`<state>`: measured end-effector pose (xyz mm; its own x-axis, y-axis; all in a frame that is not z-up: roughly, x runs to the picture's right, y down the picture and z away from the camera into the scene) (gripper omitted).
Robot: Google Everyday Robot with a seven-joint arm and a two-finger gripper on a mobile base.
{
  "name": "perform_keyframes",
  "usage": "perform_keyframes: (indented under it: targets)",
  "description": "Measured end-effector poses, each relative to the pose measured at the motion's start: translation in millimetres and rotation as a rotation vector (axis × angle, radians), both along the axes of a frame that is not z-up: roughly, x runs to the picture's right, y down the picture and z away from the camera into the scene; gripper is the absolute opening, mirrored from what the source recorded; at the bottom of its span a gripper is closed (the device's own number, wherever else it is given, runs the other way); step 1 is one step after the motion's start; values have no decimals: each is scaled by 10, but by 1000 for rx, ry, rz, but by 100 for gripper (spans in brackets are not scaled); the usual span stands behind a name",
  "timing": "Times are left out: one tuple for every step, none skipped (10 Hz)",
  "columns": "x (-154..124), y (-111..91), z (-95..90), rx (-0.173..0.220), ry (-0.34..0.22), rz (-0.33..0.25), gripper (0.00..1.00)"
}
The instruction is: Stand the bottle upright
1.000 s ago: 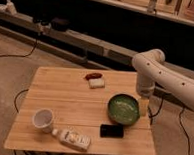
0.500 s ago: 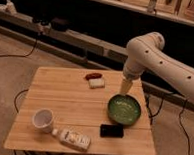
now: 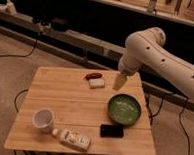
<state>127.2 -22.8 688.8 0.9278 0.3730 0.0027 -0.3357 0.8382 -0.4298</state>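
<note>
Compared with a second ago, the white jointed robot arm (image 3: pixel 157 48) has swung left in the frame. Its gripper (image 3: pixel 120 82) has left the right rim of the round green bowl (image 3: pixel 124 109) and now hangs over the upper right part of the light wooden desk (image 3: pixel 64 95), just right of the small white rectangular block (image 3: pixel 96 83). It holds nothing that can be seen, and whether it is released or clenched cannot be told.

Nothing on the desk has shifted. The small white plastic bottle with the yellow-orange label (image 3: pixel 72 138) lies on its side at the lower left, along the desk's near edge, its cap end toward the round white mug (image 3: pixel 42 119) just beside it. A flat black rectangular object (image 3: pixel 111 130) lies below the bowl.

The arm is cut off at the right edge of the frame. A small red thing (image 3: pixel 93 75) above the block is hard to make out.
</note>
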Motion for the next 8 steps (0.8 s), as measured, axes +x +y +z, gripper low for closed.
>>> perform_keyframes:
  targets:
    - [-149,58,-4,-18,-40,-1,80]
    - [-450,145,-33,-45,-113,-1,80]
    - [-827,262,-82,-80,-197,-4,80]
    - [-1121,371,-134,-110,-263,-8,80]
    - [-1319,497,-147,-136,-303,-18,80]
    - [-1417,602,-134,-155,-314,-31,80]
    - [-1517,777,-85,-189,-297,-44,80]
    - [-1530,958,-38,-226,-261,-55,80]
